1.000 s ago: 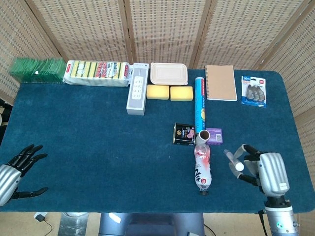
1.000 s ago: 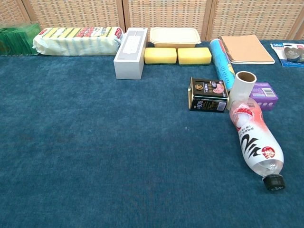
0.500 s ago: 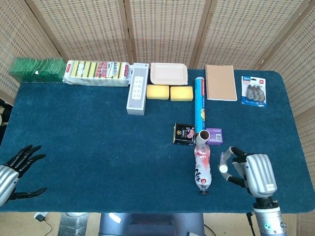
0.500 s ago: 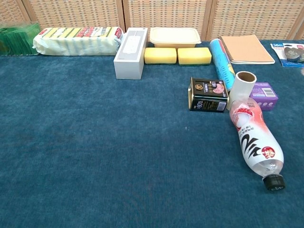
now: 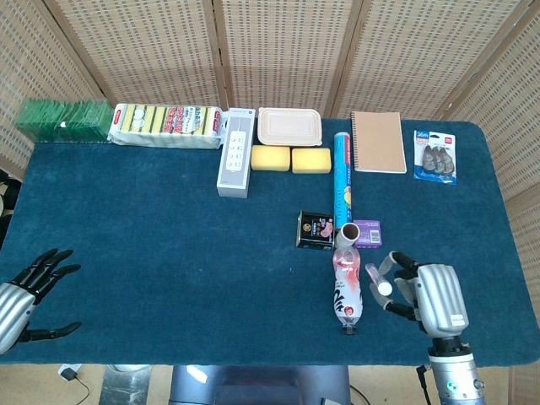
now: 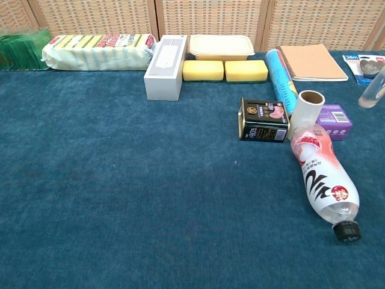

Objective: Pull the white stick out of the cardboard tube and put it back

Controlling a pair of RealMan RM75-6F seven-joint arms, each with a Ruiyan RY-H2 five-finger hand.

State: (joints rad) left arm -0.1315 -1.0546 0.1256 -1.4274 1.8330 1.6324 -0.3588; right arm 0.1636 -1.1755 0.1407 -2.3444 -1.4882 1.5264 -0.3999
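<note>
Right hand shifted left, white stick angled up-left.

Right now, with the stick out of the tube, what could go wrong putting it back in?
The right hand pinches the white stick well above the level of the lying plastic bottle; a low sweep toward the tube could roll it. The upright cardboard tube stands unsupported, touching the bottle's end, with the black tin and purple box beside it, so an off-centre push could tip it. Its opening looks narrow, and the left hand is far from steadying it.
</note>
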